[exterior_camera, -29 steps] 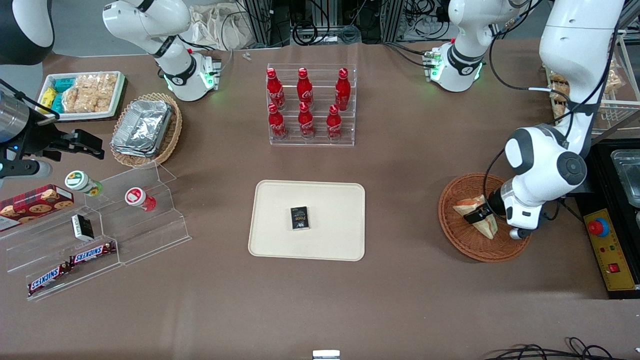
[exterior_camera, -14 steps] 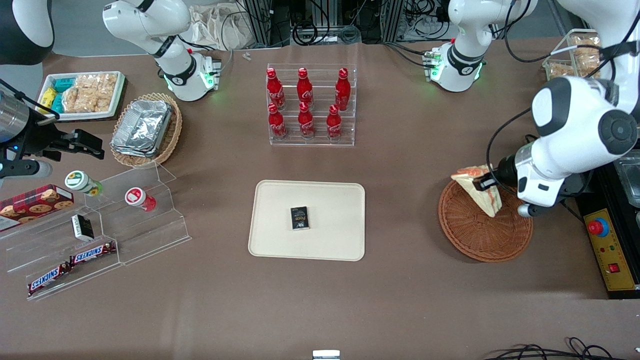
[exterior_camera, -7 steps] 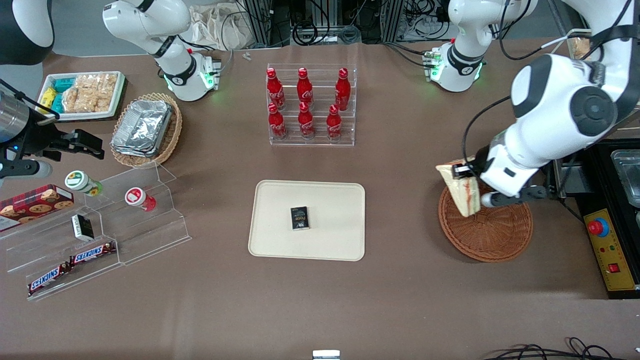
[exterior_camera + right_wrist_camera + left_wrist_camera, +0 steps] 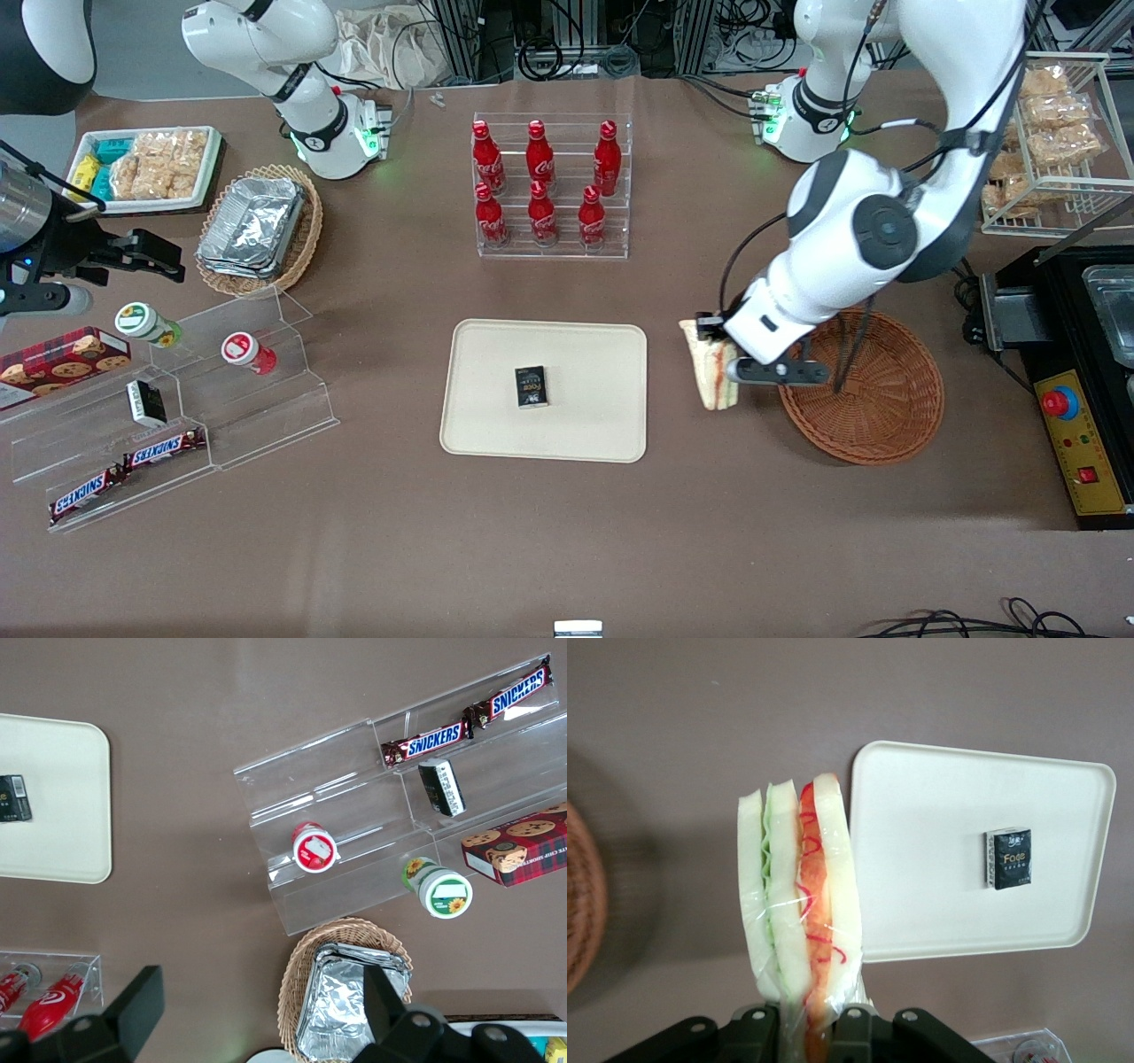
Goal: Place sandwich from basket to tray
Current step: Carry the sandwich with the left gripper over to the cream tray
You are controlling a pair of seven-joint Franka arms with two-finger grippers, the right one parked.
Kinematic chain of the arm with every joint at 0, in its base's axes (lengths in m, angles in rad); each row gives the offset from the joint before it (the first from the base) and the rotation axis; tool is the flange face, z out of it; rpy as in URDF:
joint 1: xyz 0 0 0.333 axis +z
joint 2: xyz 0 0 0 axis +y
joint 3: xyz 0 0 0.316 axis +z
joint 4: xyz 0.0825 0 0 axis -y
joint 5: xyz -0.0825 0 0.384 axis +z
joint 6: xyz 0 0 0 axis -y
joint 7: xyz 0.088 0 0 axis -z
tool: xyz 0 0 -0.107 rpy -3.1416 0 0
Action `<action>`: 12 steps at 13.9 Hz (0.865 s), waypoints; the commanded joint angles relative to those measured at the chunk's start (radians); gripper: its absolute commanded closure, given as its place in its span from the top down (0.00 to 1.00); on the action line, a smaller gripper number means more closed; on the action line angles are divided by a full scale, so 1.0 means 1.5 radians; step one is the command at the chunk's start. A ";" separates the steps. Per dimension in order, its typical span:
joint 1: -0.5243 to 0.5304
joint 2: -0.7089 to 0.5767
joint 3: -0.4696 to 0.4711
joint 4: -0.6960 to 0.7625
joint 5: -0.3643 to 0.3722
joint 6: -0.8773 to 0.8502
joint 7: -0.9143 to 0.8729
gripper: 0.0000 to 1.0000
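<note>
My left gripper point(image 4: 716, 347) is shut on the sandwich point(image 4: 711, 376), a plastic-wrapped white-bread wedge with orange-red and green filling, and holds it in the air over the bare table between the reddish-brown wicker basket point(image 4: 873, 416) and the cream-beige tray point(image 4: 585, 354). In the left wrist view the sandwich point(image 4: 799, 895) hangs pinched between the black fingers point(image 4: 855, 1032) of the gripper point(image 4: 804, 1032), with the tray point(image 4: 921, 859) just beside it and the basket's edge point(image 4: 580, 904) to its other side. The basket holds nothing.
A small black packet point(image 4: 531, 386) lies in the middle of the tray. A clear rack of red cola bottles point(image 4: 549, 186) stands farther from the front camera than the tray. Acrylic snack steps point(image 4: 177, 399), a tan foil-container basket point(image 4: 257, 226) and a white snack tray point(image 4: 146, 167) lie toward the parked arm's end.
My left gripper lifted the sandwich out of the basket and carried it sideways past the basket's rim toward the tray. The basket now holds nothing.
</note>
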 commanded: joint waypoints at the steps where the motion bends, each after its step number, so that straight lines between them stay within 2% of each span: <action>1: -0.068 0.077 -0.003 0.038 0.085 0.042 -0.094 0.00; 3: -0.105 0.145 -0.002 0.083 0.155 0.052 -0.159 0.00; 6: -0.120 0.216 -0.002 0.123 0.238 0.052 -0.222 0.00; 8: -0.131 0.241 -0.002 0.132 0.258 0.053 -0.233 0.00; 12: -0.143 0.280 -0.001 0.153 0.259 0.071 -0.233 0.07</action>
